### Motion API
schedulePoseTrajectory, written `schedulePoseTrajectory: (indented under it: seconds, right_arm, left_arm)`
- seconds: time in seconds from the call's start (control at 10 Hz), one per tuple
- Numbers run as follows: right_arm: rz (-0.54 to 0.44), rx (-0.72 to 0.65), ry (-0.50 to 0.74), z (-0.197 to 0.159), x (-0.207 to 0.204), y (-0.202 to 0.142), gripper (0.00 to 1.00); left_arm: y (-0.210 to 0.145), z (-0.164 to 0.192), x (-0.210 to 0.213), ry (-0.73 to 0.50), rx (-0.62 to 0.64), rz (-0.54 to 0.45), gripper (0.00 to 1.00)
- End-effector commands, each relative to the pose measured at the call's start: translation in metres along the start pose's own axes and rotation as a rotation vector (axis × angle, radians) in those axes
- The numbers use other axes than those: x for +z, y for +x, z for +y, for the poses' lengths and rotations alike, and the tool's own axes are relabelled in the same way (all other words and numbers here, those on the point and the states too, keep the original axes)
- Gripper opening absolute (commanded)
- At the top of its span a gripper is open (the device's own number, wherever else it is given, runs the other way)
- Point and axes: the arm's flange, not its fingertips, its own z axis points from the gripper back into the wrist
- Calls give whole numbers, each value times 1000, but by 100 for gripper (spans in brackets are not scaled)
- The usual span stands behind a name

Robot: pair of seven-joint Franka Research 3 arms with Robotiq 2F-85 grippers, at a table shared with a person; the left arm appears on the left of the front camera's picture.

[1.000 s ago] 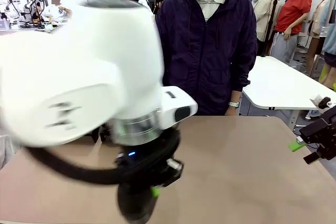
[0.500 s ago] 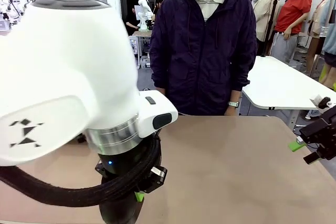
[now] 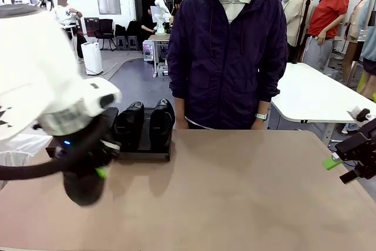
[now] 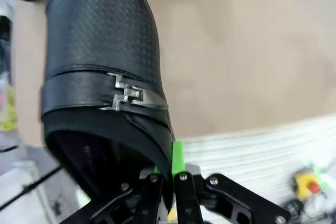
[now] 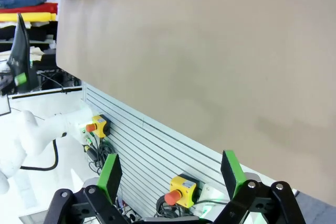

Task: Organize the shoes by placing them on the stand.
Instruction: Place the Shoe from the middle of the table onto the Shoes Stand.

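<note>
Gripping one black shoe (image 4: pixel 102 72) by its rim, our left hand (image 4: pixel 167 182) is clamped tight; our right hand (image 5: pixel 170 174) hangs wide, holding nothing, beside the surface (image 3: pixel 252 192).

The left arm fills the near left of the front view, wrist bent down, its left gripper (image 4: pixel 167 182) clamped on a black shoe (image 4: pixel 105 66). The right gripper (image 5: pixel 170 174) waits at the table's right edge, fingers spread wide.
</note>
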Motion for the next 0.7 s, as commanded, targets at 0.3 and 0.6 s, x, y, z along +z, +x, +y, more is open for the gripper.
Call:
schedulePoseTrajectory:
  seconds: [0.3,0.6]
  right_arm:
    - [-16,26,30,0,0,2,100]
    - [-16,26,30,0,0,2,100]
  left_arm:
    - [48,71,-69,112,149,-111,0]
    - [60,59,-31,127,18,-154,0]
